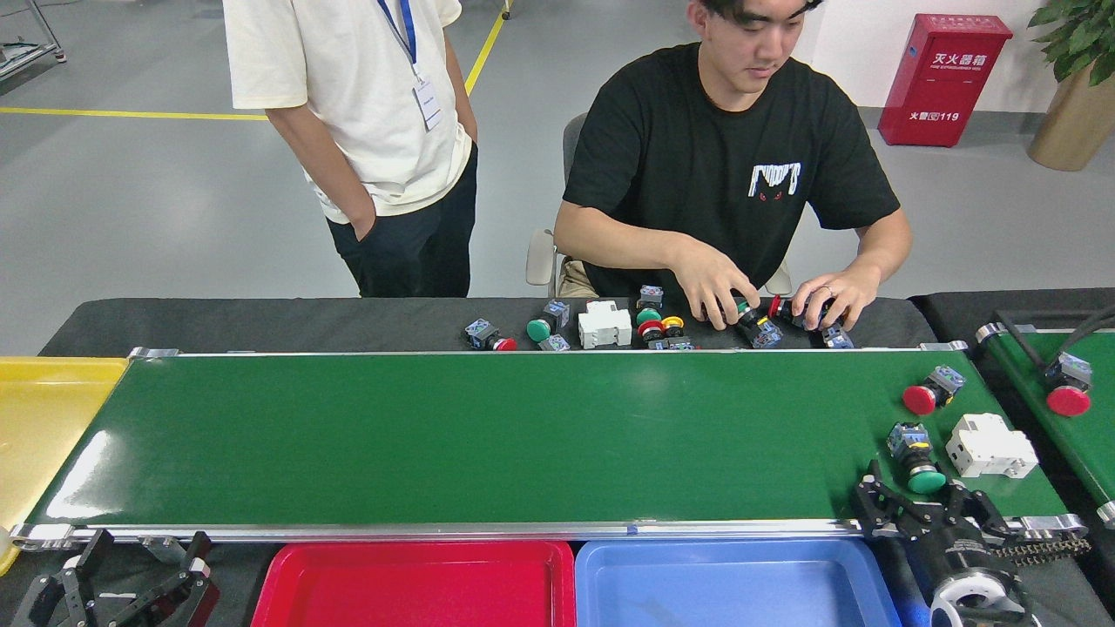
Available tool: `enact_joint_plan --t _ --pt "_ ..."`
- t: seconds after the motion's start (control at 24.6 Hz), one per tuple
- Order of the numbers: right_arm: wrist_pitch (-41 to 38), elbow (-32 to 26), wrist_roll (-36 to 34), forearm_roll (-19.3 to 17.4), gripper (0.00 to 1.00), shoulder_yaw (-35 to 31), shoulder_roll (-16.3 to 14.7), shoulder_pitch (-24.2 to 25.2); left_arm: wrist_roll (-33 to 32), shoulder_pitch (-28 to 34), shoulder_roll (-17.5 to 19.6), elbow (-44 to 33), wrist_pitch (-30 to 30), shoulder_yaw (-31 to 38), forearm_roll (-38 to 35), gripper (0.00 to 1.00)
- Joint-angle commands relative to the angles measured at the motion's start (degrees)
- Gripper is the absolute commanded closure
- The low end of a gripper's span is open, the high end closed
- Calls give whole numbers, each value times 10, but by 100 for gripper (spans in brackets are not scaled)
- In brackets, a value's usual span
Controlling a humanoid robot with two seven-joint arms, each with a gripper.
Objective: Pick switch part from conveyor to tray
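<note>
Grey workshop floor behind, black-draped worktop [261, 324] in front, carrying the conveyor [488, 435]. Right gripper [925, 512] spread open and empty, poised at the conveyor's near rail toward its right end. Green-capped switch part [915, 455] just beyond that gripper on the belt, long axis running roughly away from the rail, green cap nearest the rail, dark body with blue terminals at the far end. Right arm clearly the nearer; likely a short reach forward, jaws closing across the body. White breaker block [990, 445] just right of the green switch part, close enough to risk a bump. Red-capped switch part [930, 391] farther across the belt. Blue tray [610, 592] and red tray [300, 592] below the near rail. Left gripper [131, 579] open and empty below the conveyor's left end, well apart from every part.
</note>
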Motion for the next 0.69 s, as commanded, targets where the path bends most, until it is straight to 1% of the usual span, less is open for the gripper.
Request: enact_joint_plan --t 0.0,0.08,0.16,0.2,0.28,0.33,0.37,0.41,0.45,0.49,0.53,0.65 --pt "-54 -14 -25 0 98 1 -8 -4 3 -5 6 -6 2 5 0 0" --pt "-112 -35 -32 0 99 2 -7 3 2 -5 6 -6 2 5 0 0" --pt "-161 -69 -32 2 99 3 -7 15 2 -4 5 -7 2 5 1 0" --pt "-198 -95 -32 7 99 8 -8 22 2 -4 5 -8 2 5 0 0" --pt "-272 -151 -33 33 99 28 -4 25 2 -4 4 -8 2 5 0 0" --pt "-304 -172 -33 48 99 48 4 25 2 -4 4 -8 2 5 0 0" --pt "-331 -187 -33 67 97 78 18 23 2 -4 4 -7 2 5 0 0" --pt "-348 -194 -33 88 85 114 39 17 2 -4 3 -8 2 5 1 0" --pt "-350 -194 -33 112 59 147 61 9 2 -4 3 -7 2 5 1 0" --pt "-349 -189 -32 137 22 184 83 -4 2 -5 3 -6 2 4 0 0" --pt "-349 -182 -33 149 1 203 95 -11 3 -5 3 -6 2 4 0 0" --pt "-352 -155 -32 150 0 242 115 -27 2 -9 3 -7 2 2 0 0"
